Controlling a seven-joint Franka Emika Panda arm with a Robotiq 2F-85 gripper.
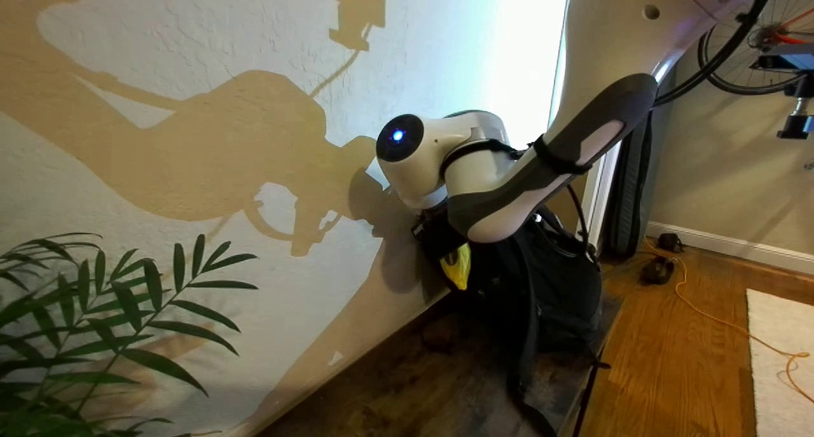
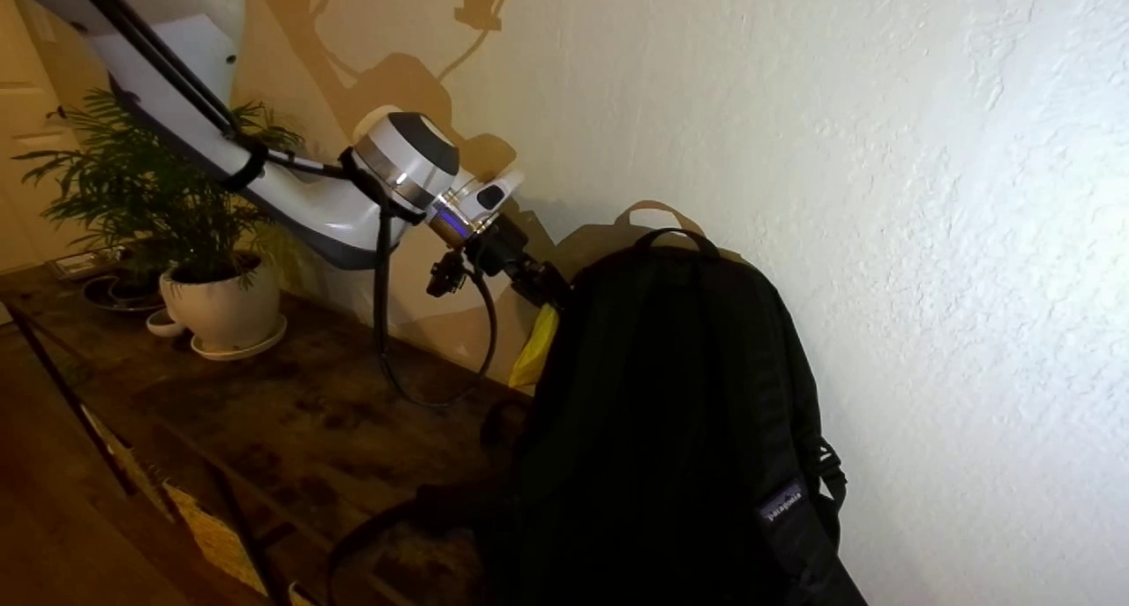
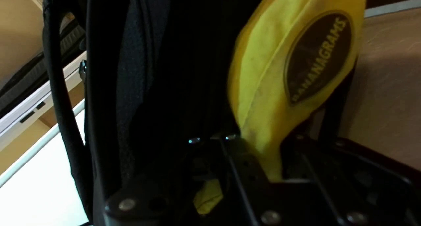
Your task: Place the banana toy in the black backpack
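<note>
The banana toy is a yellow banana-shaped pouch. It hangs from my gripper in both exterior views (image 1: pixel 456 270) (image 2: pixel 534 352) and fills the upper right of the wrist view (image 3: pixel 263 74). My gripper (image 2: pixel 551 295) is shut on its narrow end, which lies between the fingers in the wrist view (image 3: pixel 263 140). The black backpack (image 2: pixel 670 394) stands upright on the wooden surface, its loop handle on top. It also shows in an exterior view (image 1: pixel 566 297) and in the wrist view (image 3: pixel 141 55). My gripper and the toy are at its upper edge. The backpack's opening cannot be made out.
A textured wall (image 1: pixel 305 284) runs close beside my wrist and the backpack. A potted plant (image 2: pixel 220 302) stands on the dark wooden surface (image 2: pixel 291 394). A loose strap (image 1: pixel 524 335) hangs from the backpack. A cable (image 2: pixel 384 324) loops below my wrist.
</note>
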